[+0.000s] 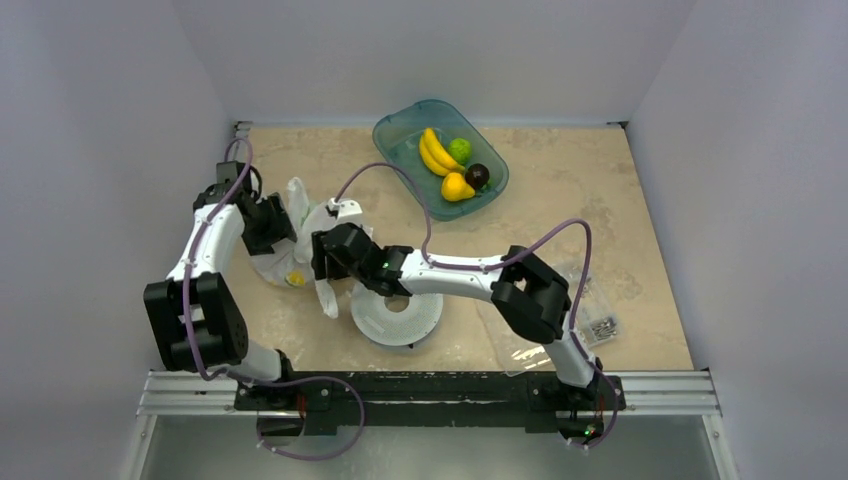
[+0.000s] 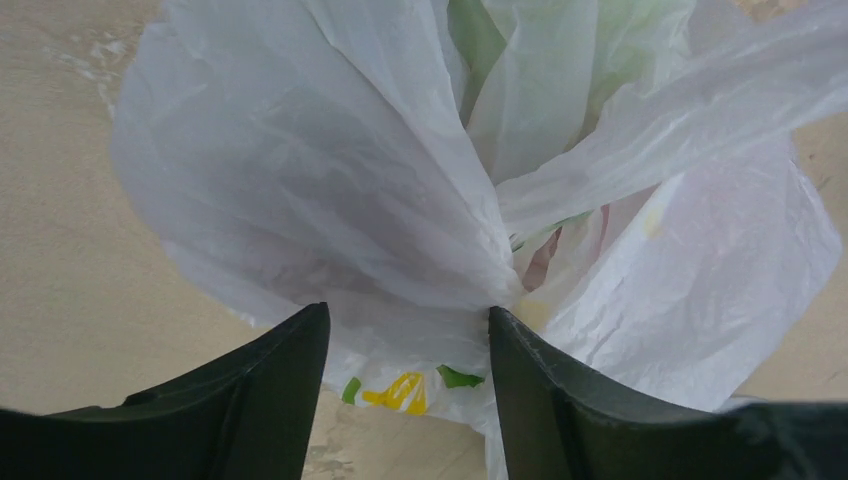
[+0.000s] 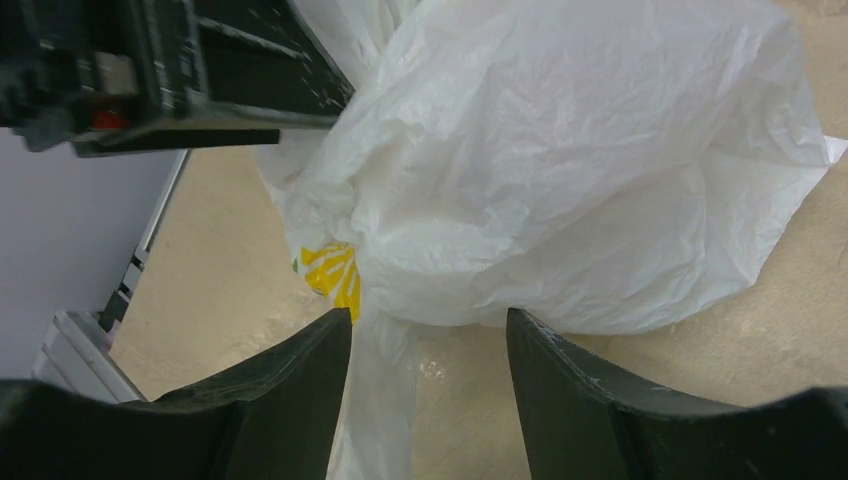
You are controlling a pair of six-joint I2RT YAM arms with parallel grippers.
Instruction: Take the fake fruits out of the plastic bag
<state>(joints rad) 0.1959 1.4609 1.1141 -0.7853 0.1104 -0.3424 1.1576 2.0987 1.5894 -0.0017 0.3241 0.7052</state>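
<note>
The white crinkly plastic bag (image 1: 322, 218) with yellow prints lies bunched on the table left of centre. My left gripper (image 1: 281, 224) is at its left side, and my right gripper (image 1: 318, 256) at its right. In the left wrist view the left gripper (image 2: 408, 318) is open, with gathered bag folds (image 2: 330, 180) between its fingertips. In the right wrist view the right gripper (image 3: 430, 320) is open just under the bag (image 3: 580, 180), and a loop handle (image 3: 385, 390) hangs between its fingers. The fruits inside are hidden; only faint pink and green tints show through.
A teal bowl (image 1: 400, 140) at the back holds a banana bunch (image 1: 435, 152), a green fruit (image 1: 459, 150), a yellow fruit (image 1: 456, 187) and a dark plum (image 1: 478, 175). A white plate (image 1: 395, 318) lies under the right arm. A clear box of screws (image 1: 602, 327) lies at the right.
</note>
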